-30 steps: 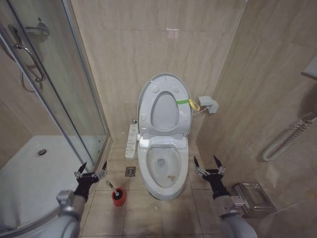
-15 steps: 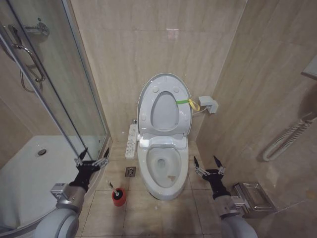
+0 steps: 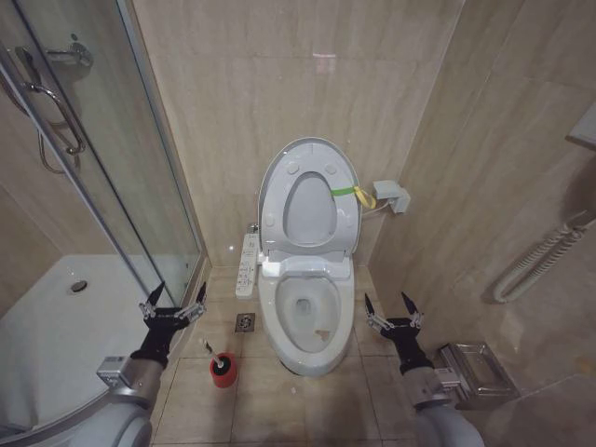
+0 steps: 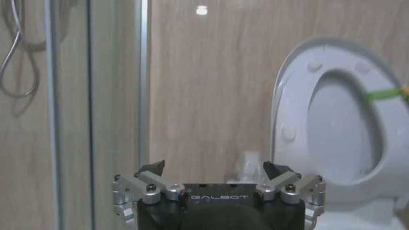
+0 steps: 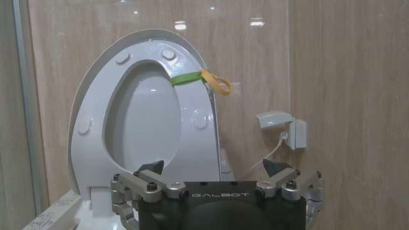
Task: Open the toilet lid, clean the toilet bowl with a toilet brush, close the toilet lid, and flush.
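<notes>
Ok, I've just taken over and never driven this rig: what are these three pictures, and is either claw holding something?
The wide picture comes from the robot's head, looking down into a bathroom. The other two come from cameras on its wrists, looking out past each claw. The left gripper hangs open beside the shower door, above the toilet brush, which stands in its red holder on the floor. The right gripper hangs open on the other side of the toilet bowl. Neither holds anything. The toilet lid is raised, leaning back toward the wall.

Glossy beige tiled walls and floor; glass shower enclosure; small floor drain
</notes>
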Tool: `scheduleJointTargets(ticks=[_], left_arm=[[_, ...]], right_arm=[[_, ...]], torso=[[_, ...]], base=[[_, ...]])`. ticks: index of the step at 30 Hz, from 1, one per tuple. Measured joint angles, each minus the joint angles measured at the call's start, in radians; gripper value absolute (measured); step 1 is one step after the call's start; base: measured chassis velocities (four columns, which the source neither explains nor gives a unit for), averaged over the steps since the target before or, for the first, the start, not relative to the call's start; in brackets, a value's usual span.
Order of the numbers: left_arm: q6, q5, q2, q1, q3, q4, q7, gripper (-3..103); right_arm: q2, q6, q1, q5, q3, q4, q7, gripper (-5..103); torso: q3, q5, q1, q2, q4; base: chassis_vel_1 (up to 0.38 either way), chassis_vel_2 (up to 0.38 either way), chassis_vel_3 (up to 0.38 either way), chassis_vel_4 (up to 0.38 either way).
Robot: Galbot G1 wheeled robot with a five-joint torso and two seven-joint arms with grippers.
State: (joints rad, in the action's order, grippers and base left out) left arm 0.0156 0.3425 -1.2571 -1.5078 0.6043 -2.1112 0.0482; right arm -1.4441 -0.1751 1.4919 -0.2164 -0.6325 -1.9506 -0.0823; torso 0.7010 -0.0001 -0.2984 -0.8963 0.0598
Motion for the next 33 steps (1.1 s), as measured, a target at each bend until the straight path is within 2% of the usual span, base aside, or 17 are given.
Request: scheduleJointTargets(ticks=[2,4,6,7,9,22,33], left_arm=[[-0.047,-0.026,-0.013,-0.007,-0.010,0.061,-0.004,100],[-0.062,-0.031,-0.015,-0.007,-0.014,0.079,-0.004,100],[-0.174,-0.079,-0.023,0.014,-0.037,0.186,0.002,100],[-0.174,-0.079,-0.023,0.014,-0.037,0.186,0.002,100],[-0.214,-0.096,-0.031,0.024,-0.050,0.266,-0.001,100],[-0.300,-0.081,-0.050,0.077,-0.116,0.519,-0.031,100],[-0.300,-0.094,-0.065,0.100,-0.121,0.642,0.011,100]], right_arm=[[0.000,0.000,0.000,0.000,0.000,0.000,0.000,100],[0.000,0.000,0.000,0.000,0.000,0.000,0.000,100],[0.000,0.000,0.000,0.000,0.000,0.000,0.000,100],[0.000,0.000,0.000,0.000,0.000,0.000,0.000,100],[0.000,0.000,0.000,0.000,0.000,0.000,0.000,100],[0.000,0.000,0.000,0.000,0.000,0.000,0.000,100],[0.000,0.000,0.000,0.000,0.000,0.000,0.000,100]], torso=[[0.000,0.0001,0.000,0.000,-0.0001],[0.000,0.0001,0.000,0.000,0.0000],[0.000,0.0002,0.000,0.000,0.0002],[0.000,0.0002,0.000,0.000,0.0002],[0.000,0.0000,0.000,0.000,0.0001],[0.000,0.0001,0.000,0.000,0.0000],[0.000,0.0001,0.000,0.000,0.0000]], base=[[0.000,0.000,0.000,0.000],[0.000,0.000,0.000,0.000],[0.000,0.000,0.000,0.000],[0.000,0.000,0.000,0.000],[0.000,0.000,0.000,0.000],[0.000,0.000,0.000,0.000],[0.000,0.000,0.000,0.000]])
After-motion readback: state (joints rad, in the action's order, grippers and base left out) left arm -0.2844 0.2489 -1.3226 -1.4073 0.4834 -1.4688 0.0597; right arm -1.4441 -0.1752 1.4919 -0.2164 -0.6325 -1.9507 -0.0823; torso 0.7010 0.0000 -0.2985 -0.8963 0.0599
